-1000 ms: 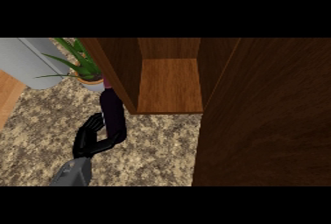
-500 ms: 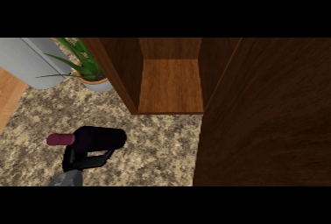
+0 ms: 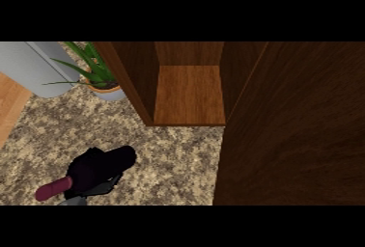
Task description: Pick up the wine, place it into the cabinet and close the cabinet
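Observation:
The wine bottle (image 3: 107, 164) is dark with a maroon cap (image 3: 53, 189). It lies tilted over the speckled counter (image 3: 171, 154) at the lower left, cap toward the lower-left corner. My left hand (image 3: 98, 185) is curled round its lower side, black against the dark glass, so the fingers are hard to tell from the bottle. The wooden cabinet (image 3: 189, 96) stands open up and to the right of the bottle, with a bare shelf inside. Its open door (image 3: 299, 135) fills the right side of the view. My right hand does not show.
A potted green plant (image 3: 105, 89) stands just left of the cabinet's side wall. A large grey cylinder (image 3: 35, 67) stands at the top left. The counter's left edge, with wooden floor (image 3: 10, 106) beyond it, runs down the left side.
The bottle stood near the plant with its neck toward the cabinet. It has since swung over, cap now pointing lower left, and hand and bottle have drawn back toward the lower-left corner.

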